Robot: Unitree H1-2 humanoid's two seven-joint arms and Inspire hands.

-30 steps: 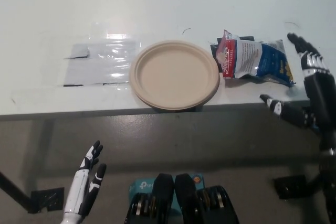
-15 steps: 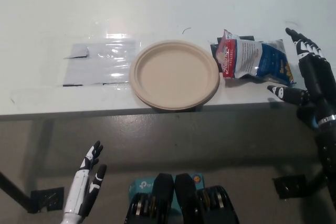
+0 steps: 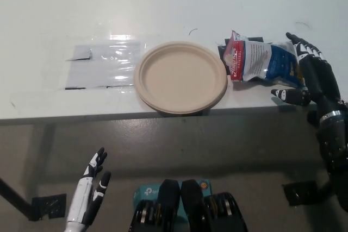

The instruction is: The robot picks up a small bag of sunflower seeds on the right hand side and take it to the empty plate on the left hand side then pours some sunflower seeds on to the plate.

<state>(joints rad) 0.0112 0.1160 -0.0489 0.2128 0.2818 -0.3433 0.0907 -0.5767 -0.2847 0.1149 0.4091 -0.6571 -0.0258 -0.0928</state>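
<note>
The small white, red and blue foil bag of sunflower seeds (image 3: 263,62) is seen lying flat on the white table (image 3: 163,4), just to the right of the round beige paper plate (image 3: 181,76), which is empty and sits near the table's front edge. The bag's long axis is laid roughly left to right, with the red torn end turned toward the plate and the blue end turned toward the black right hand (image 3: 309,77). That hand is held at the blue end with its fingers spread apart, nothing being gripped; whether the bag is already touched cannot be told. The bag thus lies directly to the left of the right hand, by far the nearer one. The white left hand (image 3: 89,194) is rested low below the table edge, fingers apart, well away from both plate and bag
</note>
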